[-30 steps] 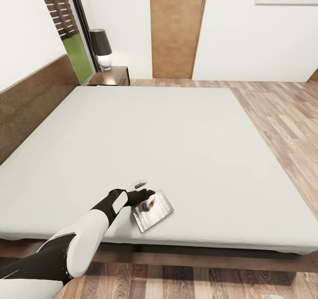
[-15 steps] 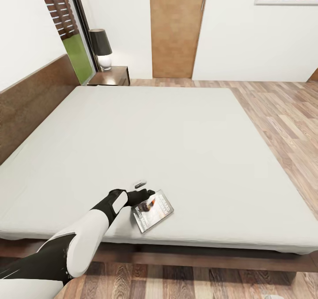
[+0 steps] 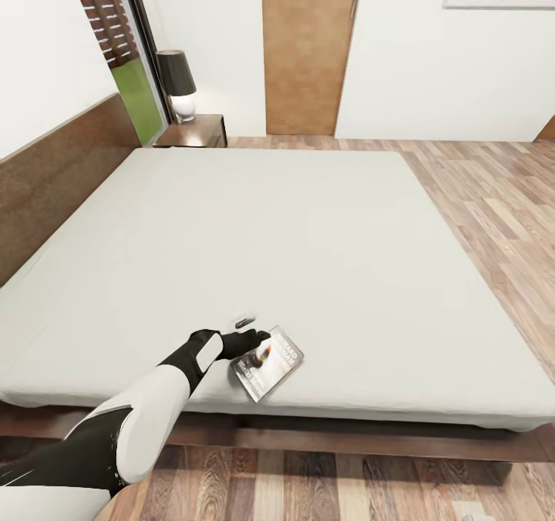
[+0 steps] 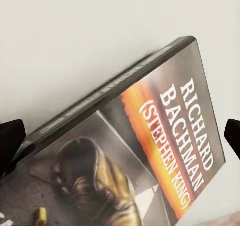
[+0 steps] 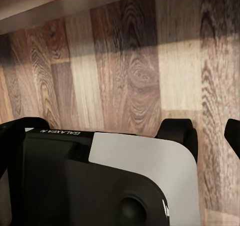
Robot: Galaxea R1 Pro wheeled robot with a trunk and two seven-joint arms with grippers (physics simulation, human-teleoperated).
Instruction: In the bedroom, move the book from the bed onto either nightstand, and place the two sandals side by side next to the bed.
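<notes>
"RICHARD BACHMAN (STEPHEN KING)" on book (image 4: 150,151)

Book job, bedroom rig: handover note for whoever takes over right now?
Left gripper: at the far corner of the book, fingers spread on either side of that corner in the left wrist view; no grip visible.
Right gripper: low over the wood floor, holding nothing visible.
Book lies on the bed near its front edge.
Nightstand with lamp is at the bed's far-left corner.
Done: nothing visible.
Left: grasp the book, carry it to the nightstand, then pair the sandals.
</notes>
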